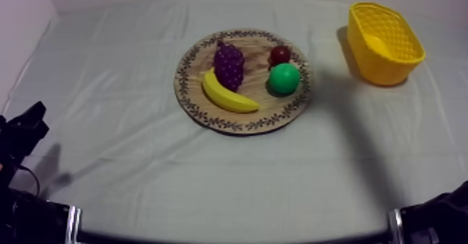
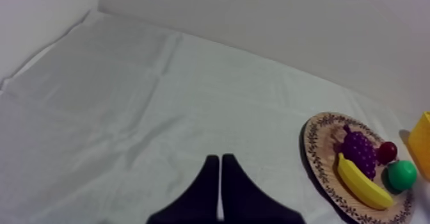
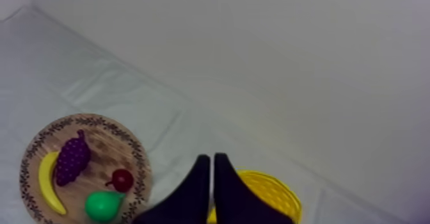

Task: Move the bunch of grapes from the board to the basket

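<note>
Lying near-to-far — bunch of grapes [image 1: 228, 65], stem at far end.

The left gripper [image 2: 221, 157] was matt black, its two fingers smooth and tapering to blunt tips, with a thin pale seam between them. The right gripper [image 3: 212, 156] looked the same. The left arm [image 1: 24, 132] and right arm [image 1: 439, 215] were black and blocky, each with a pale metallic ring at the end nearer the wooden board [image 1: 182, 86]
</note>
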### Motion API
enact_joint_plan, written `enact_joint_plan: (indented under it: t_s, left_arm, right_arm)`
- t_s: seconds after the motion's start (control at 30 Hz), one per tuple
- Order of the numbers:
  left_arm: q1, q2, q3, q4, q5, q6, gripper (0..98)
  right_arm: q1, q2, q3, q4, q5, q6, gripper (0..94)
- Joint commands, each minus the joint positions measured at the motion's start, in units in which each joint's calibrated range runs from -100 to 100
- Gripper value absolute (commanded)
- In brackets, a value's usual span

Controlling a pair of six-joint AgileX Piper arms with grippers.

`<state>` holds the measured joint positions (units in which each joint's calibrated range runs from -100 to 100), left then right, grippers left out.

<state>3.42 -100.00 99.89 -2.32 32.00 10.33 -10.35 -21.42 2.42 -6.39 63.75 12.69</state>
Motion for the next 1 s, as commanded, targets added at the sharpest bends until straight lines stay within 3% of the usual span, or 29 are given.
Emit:
enact_joint_plan:
  t_s: [0.0, 0.6, 0.97]
  left_arm:
    - [0.02, 0.00, 0.00, 0.00, 0.01, 0.00, 0.1]
    - [0.02, 0.00, 0.00, 0.00, 0.01, 0.00, 0.1]
    - [0.02, 0.00, 0.00, 0.00, 0.01, 0.00, 0.1]
  right_arm:
    - [-1.96, 3.50, -2.06, 0.57, 0.10, -0.66, 0.7]
    - [-12.12, 20.64, -12.52, 5.62, 2.50, -7.47, 0.7]
    - [-14.36, 29.73, -20.88, 6.97, 6.25, -11.04, 0.7]
